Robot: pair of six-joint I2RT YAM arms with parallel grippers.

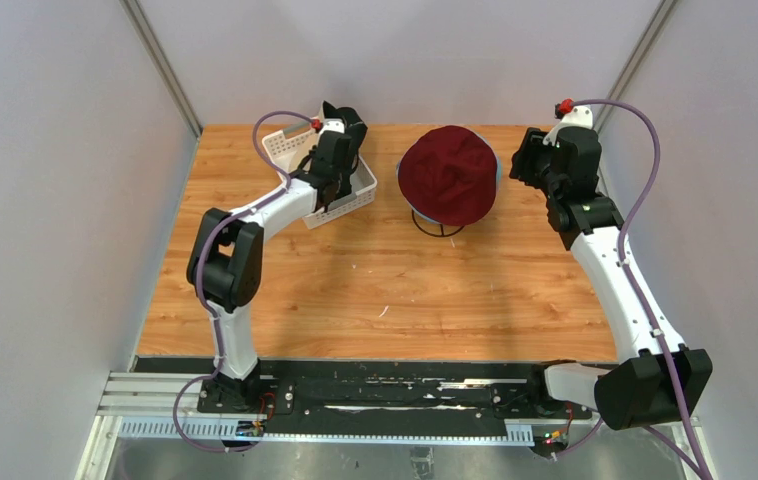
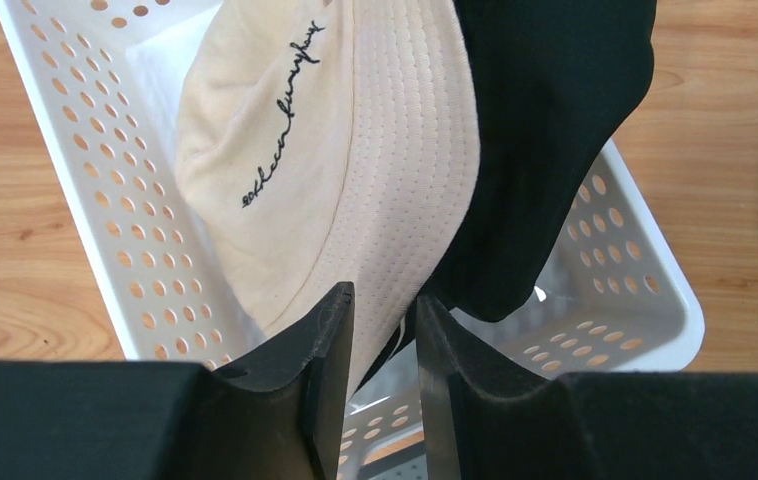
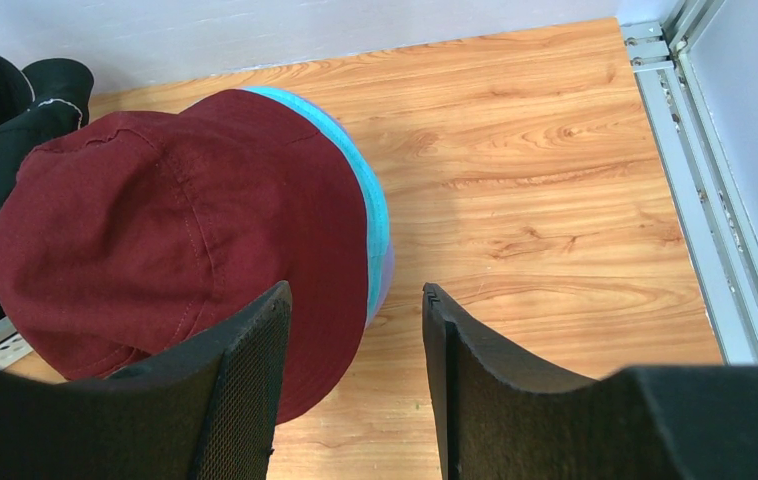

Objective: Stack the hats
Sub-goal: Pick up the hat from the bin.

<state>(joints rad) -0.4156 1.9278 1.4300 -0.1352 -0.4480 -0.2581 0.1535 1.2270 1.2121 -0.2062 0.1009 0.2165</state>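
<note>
wood-grain table [image 1: 375,290], plain grey walls [image 1: 55,200] on three sides, alu rail [image 3: 700,180] along right edge. white perforated basket [image 2: 85,180] at far-left corner area, skewed vs table edges. black wire stand [image 1: 440,230] at mid far edge, dark red hat [image 1: 448,175] topping the pile on it, teal hat [image 3: 370,200] brim peeking out beneath

L gripper [image 2: 385,295] over basket, jaws still part open around brim of beige hat [image 2: 325,150] (black script on crown), rest of it spread over basket interior. black hat [image 2: 545,130] tight against beige one on its right, draped past basket rim; can't tell if between jaws too

R gripper [image 3: 357,287] near far-right corner, just right of the pile, jaws spread, gripping nothing. red brim overlaps its left finger in wrist view, contact unclear
</note>
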